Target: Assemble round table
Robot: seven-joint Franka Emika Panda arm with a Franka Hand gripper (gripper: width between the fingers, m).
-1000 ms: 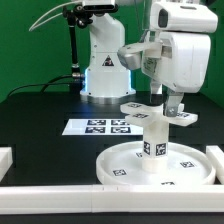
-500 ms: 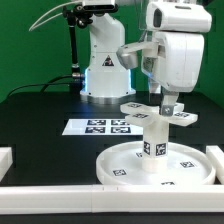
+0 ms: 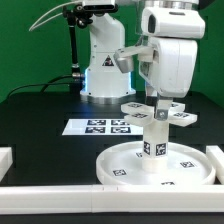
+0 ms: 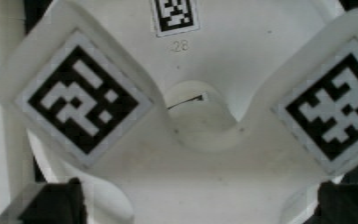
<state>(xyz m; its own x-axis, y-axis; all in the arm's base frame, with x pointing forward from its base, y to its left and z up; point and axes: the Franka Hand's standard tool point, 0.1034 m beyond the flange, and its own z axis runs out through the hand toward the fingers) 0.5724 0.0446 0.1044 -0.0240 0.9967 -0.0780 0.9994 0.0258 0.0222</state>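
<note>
The large rimmed disc [image 3: 112, 163] lies at the front of the black table. The short post [image 3: 155, 142] stands upright on its hub. The flat lobed cross piece [image 3: 138, 120] sits on top of the post. My gripper [image 3: 160, 105] comes straight down onto the cross piece. In the wrist view the cross piece [image 4: 87, 95] fills the picture with two tagged lobes. My gripper [image 4: 197, 205] has its dark fingers [image 4: 51, 205] far apart with white plastic filling the space between them, so it looks open at the cross piece.
The marker board [image 3: 98, 126] lies behind the disc toward the exterior view's left. The arm's white base [image 3: 103, 70] stands at the back. White rails edge the table at the front [image 3: 50, 190] and at the exterior view's right [image 3: 215, 152].
The hand has shifted slightly toward the exterior view's left. The cross piece's lobes have stayed in place on the post.
</note>
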